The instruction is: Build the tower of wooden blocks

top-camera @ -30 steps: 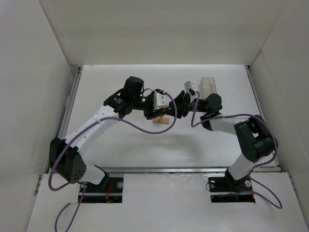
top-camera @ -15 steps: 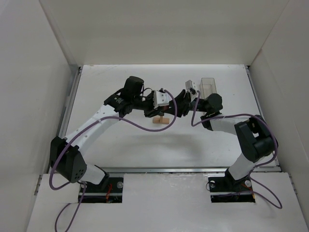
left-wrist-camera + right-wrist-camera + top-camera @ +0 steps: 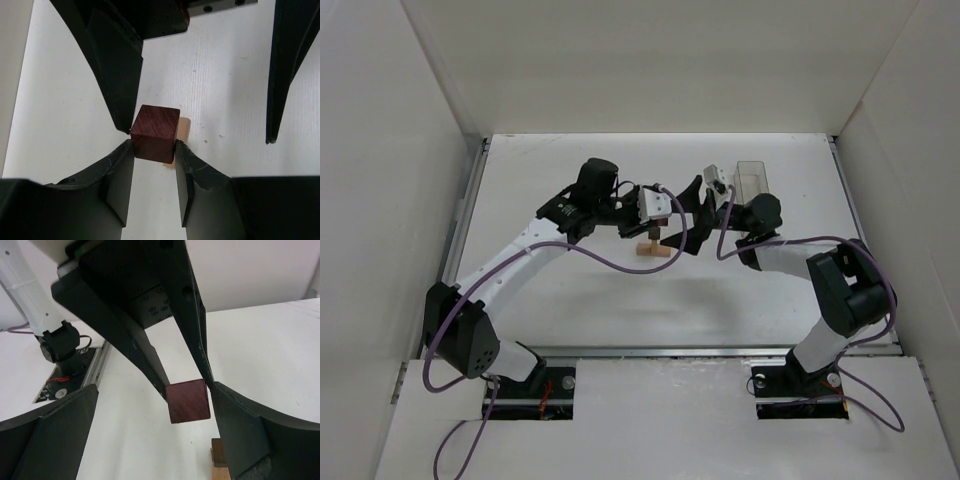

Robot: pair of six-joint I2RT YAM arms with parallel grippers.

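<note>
Left gripper [image 3: 153, 150] pinching cube [image 3: 155, 131], white table [image 3: 620, 300], walls [image 3: 650, 60]

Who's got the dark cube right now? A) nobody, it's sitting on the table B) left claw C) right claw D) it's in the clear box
B: in the left wrist view the dark cube is pinched between the two fingers of the left claw, while the right claw is spread wide open.

The right gripper [image 3: 689, 215] has spread its jaws wide; the left gripper [image 3: 154, 146] now holds its dark cube [image 3: 155, 131] between them.
</note>
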